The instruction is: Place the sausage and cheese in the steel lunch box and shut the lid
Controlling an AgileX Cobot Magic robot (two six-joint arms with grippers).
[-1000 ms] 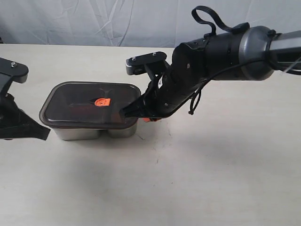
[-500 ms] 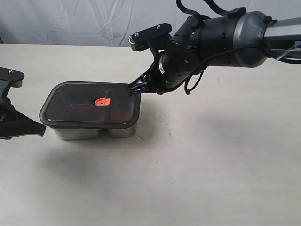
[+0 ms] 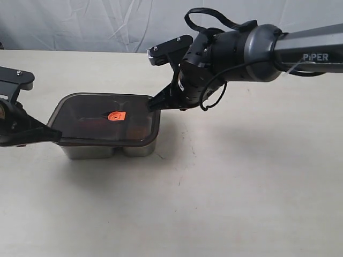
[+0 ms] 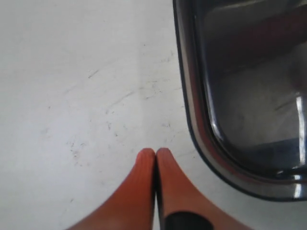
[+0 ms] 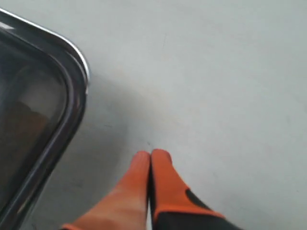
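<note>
Lid (image 3: pixel 104 115) seated on steel lunch box (image 3: pixel 91 152): probably light, stiff, slick plastic, best pressed at its corners. Left gripper (image 4: pixel 155 155) and right gripper (image 5: pixel 151 157): jaws pressed together, empty.

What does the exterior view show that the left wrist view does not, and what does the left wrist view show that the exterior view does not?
Only the exterior view shows the whole lid with its orange valve tab, the wall of the steel lunch box under it, and the right gripper at a right-hand corner of the lid. Only the left wrist view shows the left gripper close up, with its orange fingertips pressed together beside a lid corner, and fine scratches on the table. Both views show the dark lid seated on the box and the pale table.
</note>
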